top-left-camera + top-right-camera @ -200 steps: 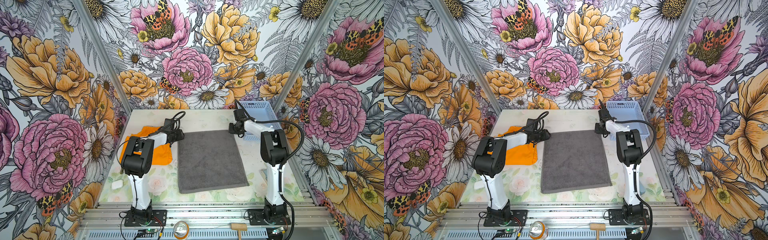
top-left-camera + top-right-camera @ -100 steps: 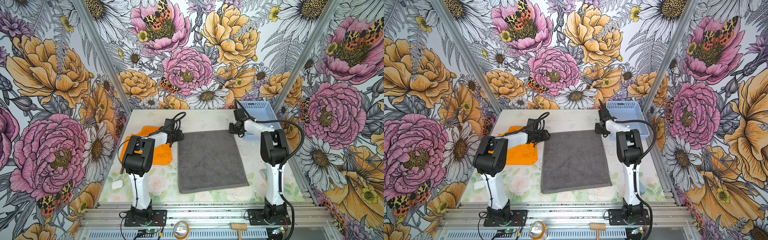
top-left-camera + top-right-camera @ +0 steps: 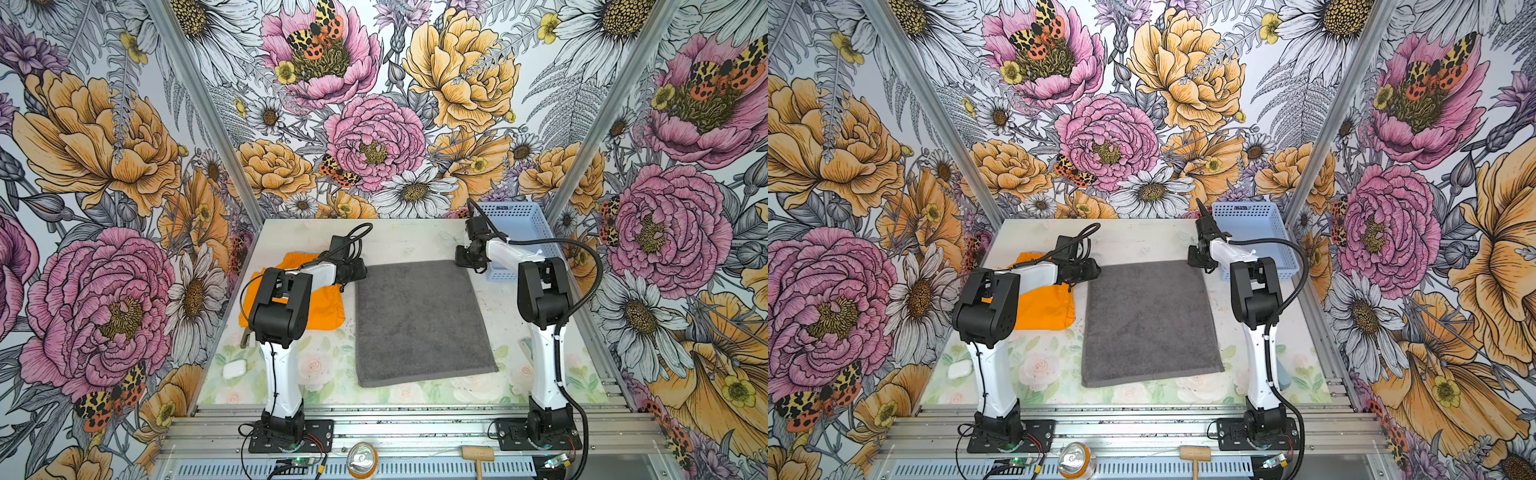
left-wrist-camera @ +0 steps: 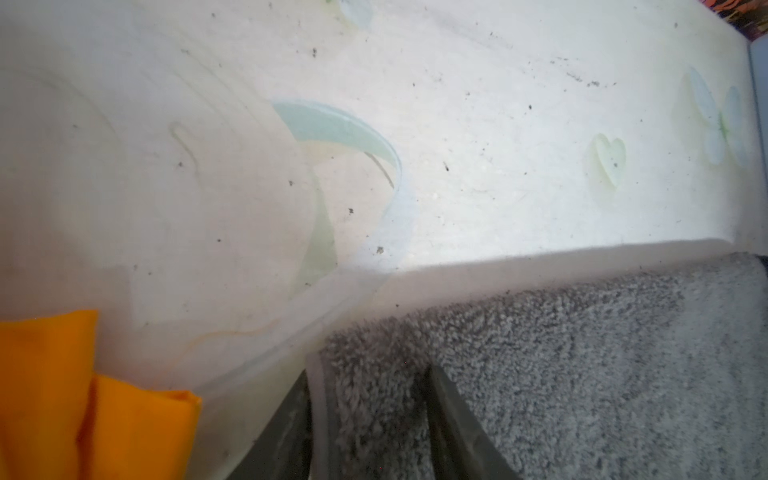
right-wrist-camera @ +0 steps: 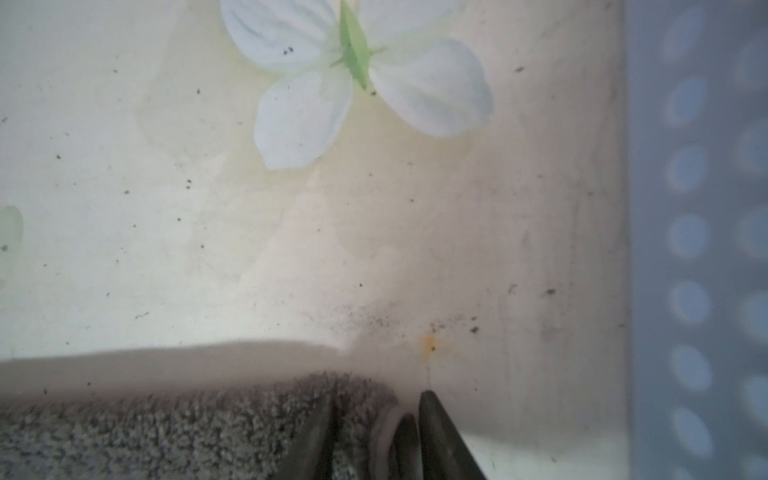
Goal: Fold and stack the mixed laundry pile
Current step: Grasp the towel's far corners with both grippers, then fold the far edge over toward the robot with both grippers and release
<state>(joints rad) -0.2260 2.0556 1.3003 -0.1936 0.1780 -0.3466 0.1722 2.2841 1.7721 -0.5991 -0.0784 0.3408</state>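
Barely anything is shifting vs 1 s ago: both arms are keeping their reach & the cloth is lying where it was. Dark grey rectangular terry towel is lying flat & spread out mid-table in both top views, on the white floral-print tabletop. Bright orange shorts are sitting folded just L of it, partly hidden under the L arm.

L gripper is resting at the towel's far L corner. In L wrist view, L gripper is straddling that corner w/ terry filling the gap btwn the fingers. Can't tell if it's biting or just sitting around the cloth. Orange shorts are showing there too, apart from the towel.

R gripper is sitting at the far R corner. In R wrist view, R gripper is showing tips still apart, straddling the towel corner w/ the hem btwn them.

Pale blue perforated plastic basket is standing at far R of the table, near the R gripper, w/ a strip of bare table btwn it & the towel. Small white rounded case is lying front L, well apart from the cloth
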